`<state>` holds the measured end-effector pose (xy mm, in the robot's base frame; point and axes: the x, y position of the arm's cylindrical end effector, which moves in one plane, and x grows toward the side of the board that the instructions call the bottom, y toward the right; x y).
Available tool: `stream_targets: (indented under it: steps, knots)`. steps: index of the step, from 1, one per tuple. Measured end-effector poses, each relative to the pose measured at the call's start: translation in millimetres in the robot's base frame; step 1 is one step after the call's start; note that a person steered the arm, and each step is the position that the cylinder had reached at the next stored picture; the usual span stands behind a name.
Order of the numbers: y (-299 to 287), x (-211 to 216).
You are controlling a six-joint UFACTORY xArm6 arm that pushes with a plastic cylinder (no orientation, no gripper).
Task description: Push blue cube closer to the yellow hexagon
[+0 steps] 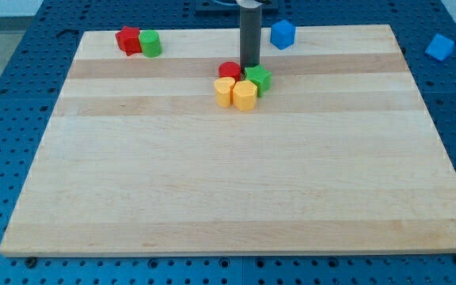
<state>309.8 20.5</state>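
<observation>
The blue cube point(283, 34) sits near the top edge of the wooden board point(236, 198), right of centre. The yellow hexagon point(245, 95) lies in a tight cluster below it, next to a yellow heart-like block point(224, 92), a red round block point(229, 71) and a green block point(258, 78). My tip point(249, 65) is the lower end of the dark rod. It stands at the top of the cluster, between the red round block and the green block, left of and below the blue cube.
A red block point(128, 39) and a green cylinder point(150, 43) touch each other at the board's top left. Another blue block point(440, 47) lies off the board on the blue perforated table at the view's top right.
</observation>
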Motion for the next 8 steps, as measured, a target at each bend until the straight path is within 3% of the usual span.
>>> stream_targets:
  steps: [1,3,4,6,7,8]
  knots:
    - [22.5,-40.8]
    - [-43.7,-88.1]
    - [-1.6,-117.2]
    - [95.3,-111.3]
    - [115.6,-102.4]
    - [95.2,-90.0]
